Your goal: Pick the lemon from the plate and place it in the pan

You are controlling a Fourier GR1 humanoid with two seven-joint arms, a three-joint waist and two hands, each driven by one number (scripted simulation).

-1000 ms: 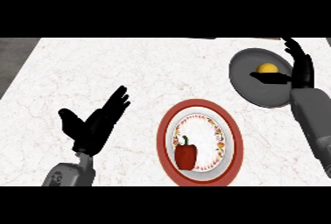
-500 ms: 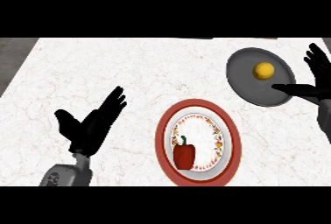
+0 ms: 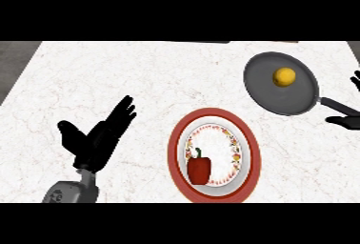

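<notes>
Since half a second ago the right hand (image 3: 346, 120) has drawn back toward 3 o'clock, so that only a thumb and the tip of a finger show at the view's right edge, where before most of the hand hung beside the pan. What shows of it is spread apart and holds nothing; the thumb lies just at 6 o'clock of the pan's handle (image 3: 330, 102), though whether it touches the handle cannot be told. The lemon (image 3: 285, 76) lies inside the pan (image 3: 280, 101), a little toward 12 o'clock of the pan's middle, with no hand on it. The dark grey pan sits on the white marbled counter (image 3: 105, 71) at about 1 o'clock from the plate (image 3: 175, 153), apart from it, with its black handle running out toward 4 o'clock. The plate has a broad red rim and a white centre ringed with a coloured pattern, and it carries a red bell pepper (image 3: 199, 170) at about 7 o'clock of its middle, green stem pointing to 12 o'clock. The left hand (image 3: 97, 140) is at 9 o'clock of the plate, well apart from it, fingers straight and pointing toward 1 o'clock, thumb spread out toward 10 o'clock, nothing in it; it has kept the same place and pose. Its grey forearm (image 3: 70, 191) comes in from 6 o'clock below it.
</notes>
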